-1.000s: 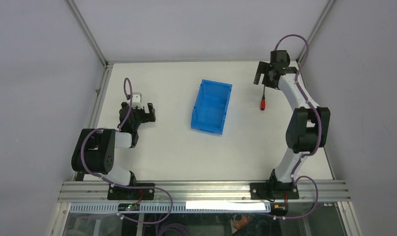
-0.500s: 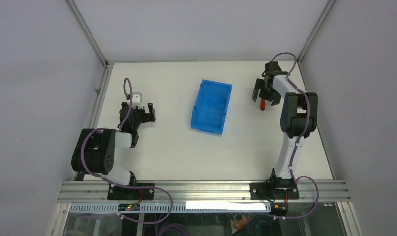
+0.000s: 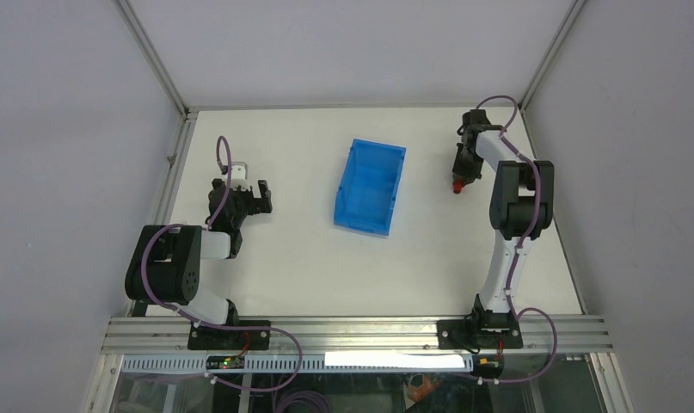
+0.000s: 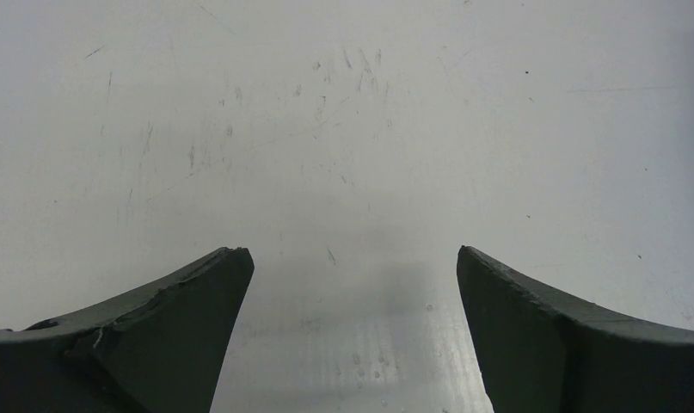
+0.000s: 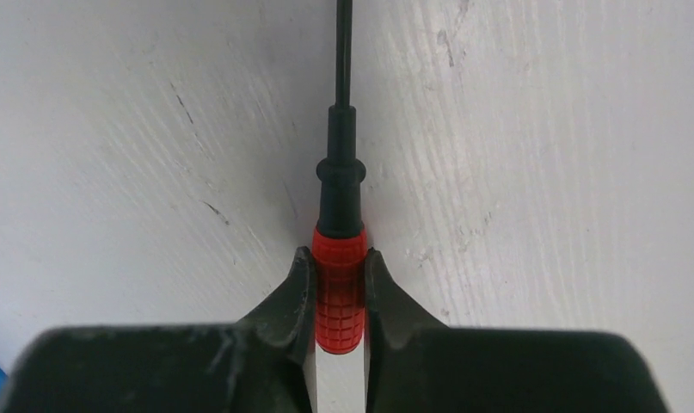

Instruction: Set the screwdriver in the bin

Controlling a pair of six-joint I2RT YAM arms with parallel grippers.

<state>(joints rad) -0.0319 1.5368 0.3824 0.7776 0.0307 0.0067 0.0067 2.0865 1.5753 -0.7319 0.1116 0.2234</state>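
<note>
Right wrist view: the right gripper (image 5: 339, 268) pinches the red handle of the small, slim, black-shafted screwdriver (image 5: 340, 185), which lies on the scratched white table (image 5: 541, 172). From above, both sit right of the bright blue rectangular plastic bin (image 3: 379, 149), apart from it. Left of the bin, the left gripper (image 4: 352, 258) hangs spread wide above the table.

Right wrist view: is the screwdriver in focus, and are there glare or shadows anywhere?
Right wrist: the screwdriver is in focus, evenly lit, without glare. Left wrist: a soft grey shadow lies on the table between the fingers of the left hand.
</note>
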